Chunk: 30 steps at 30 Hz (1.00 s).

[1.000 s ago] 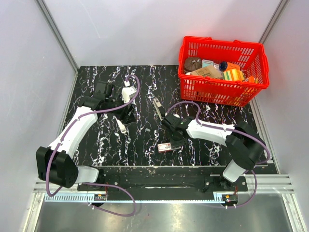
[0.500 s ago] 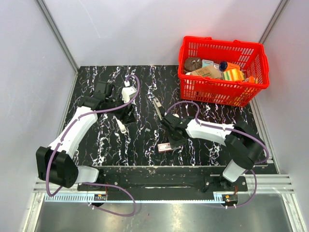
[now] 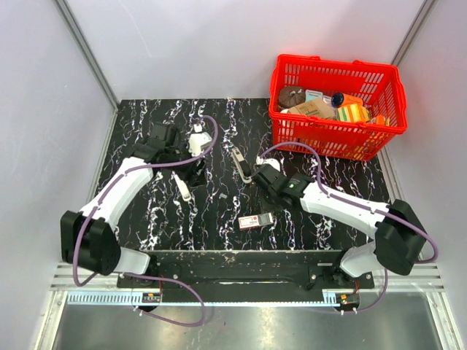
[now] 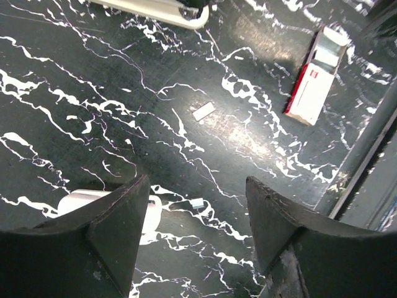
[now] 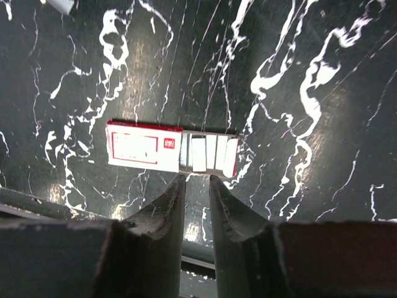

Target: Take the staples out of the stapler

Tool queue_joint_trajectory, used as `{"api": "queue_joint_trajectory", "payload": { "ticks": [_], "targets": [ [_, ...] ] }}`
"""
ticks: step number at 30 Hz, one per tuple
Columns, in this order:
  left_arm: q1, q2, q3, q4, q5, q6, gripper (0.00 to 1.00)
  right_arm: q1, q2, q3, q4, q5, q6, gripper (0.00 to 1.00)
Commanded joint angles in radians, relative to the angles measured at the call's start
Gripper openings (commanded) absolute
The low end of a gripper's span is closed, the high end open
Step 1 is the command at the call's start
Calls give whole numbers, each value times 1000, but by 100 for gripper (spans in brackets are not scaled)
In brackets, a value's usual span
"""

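Stapler (image 3: 238, 163) lies flat near centre of top view, just left of right gripper (image 5: 196, 180). That gripper's fingers are nearly together and empty, over box (image 5: 170, 154). Left gripper (image 4: 197, 186) is spread wide, empty, left of centre.

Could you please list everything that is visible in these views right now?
black marble-patterned table: one, black with white veins, under everything.
red plastic basket: one, red, far right corner of table.
assorted packets and items: several, mixed colours, inside basket; count unclear.
slim silvery-grey metal stapler: one, grey and dark, table centre.
plain white slim bar: one, white, left of the stapler.
small red-and-white box: one, red and white, near edge centre, drawer slid partly out.
small white scraps: two, white, on bare table.
left claw: one, black, open, empty, above the table.
right claw: one, black, narrowly open, empty, near the box.
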Motion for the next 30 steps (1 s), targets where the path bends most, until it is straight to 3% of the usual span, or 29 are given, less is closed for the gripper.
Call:
{"api": "queue_joint_trajectory", "payload": {
  "ticks": [1, 7, 11, 17, 30],
  "targets": [
    [-72, 83, -16, 59, -146, 104, 67, 8, -11, -6, 33, 94, -16, 26],
    [-195, 247, 7, 90, -306, 229, 67, -7, 0, -54, 76, 105, 15, 17],
    [-256, 331, 25, 116, -361, 294, 67, -69, -69, -118, 124, 73, 32, 17],
    [-318, 410, 76, 129, -378, 348, 68, -182, -141, -218, 197, -30, 36, 18],
    [-358, 488, 86, 172, -421, 397, 68, -208, -139, -247, 240, -52, 29, 18]
  ]
}}
